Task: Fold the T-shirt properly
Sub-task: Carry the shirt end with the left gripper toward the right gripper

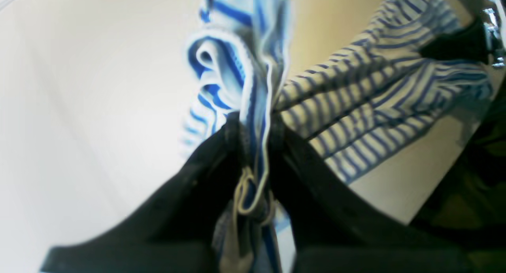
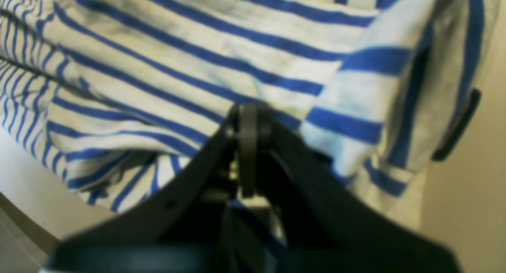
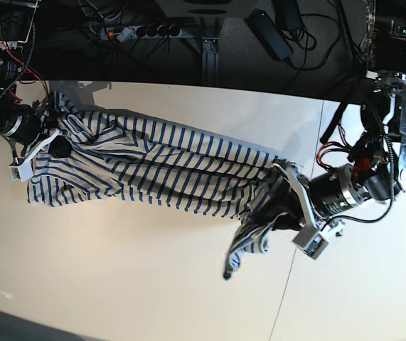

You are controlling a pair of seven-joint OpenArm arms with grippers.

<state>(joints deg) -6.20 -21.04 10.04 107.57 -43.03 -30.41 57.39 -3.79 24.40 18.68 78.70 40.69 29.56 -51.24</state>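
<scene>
Base view shows the T-shirt (image 3: 167,170) pulled out long across the far half of the table (image 3: 117,277), one end near the far left corner and the other bunched toward the right edge, so the cloth hangs as a stretched, wrinkled band and not as a flat shirt. At the left of that view the right arm's fingers (image 3: 59,148) appear to be pinching one end of the shirt; in the right wrist view those fingers (image 2: 249,119) are pressed together with striped cloth all around them, so I judge them clenched on the fabric, though the exact bite is hidden. At the right of the base view the left arm's fingers (image 3: 282,190) hold the other end, where the cloth gathers into a thick rope and a loose tail drops toward the near edge. The left wrist view confirms it: a rolled wad of striped hem (image 1: 229,67) is squeezed between the left fingers (image 1: 255,132), which are closed on it. As for progress, nothing that reads as a neat fold is visible: no squared edges, no sleeves tucked in, no stacked layers. My judgement is that the work is early, with the shirt lifted or tensioned between both arms. Spreading it flat, folding the sides and halving the body all seem left to do.
</scene>
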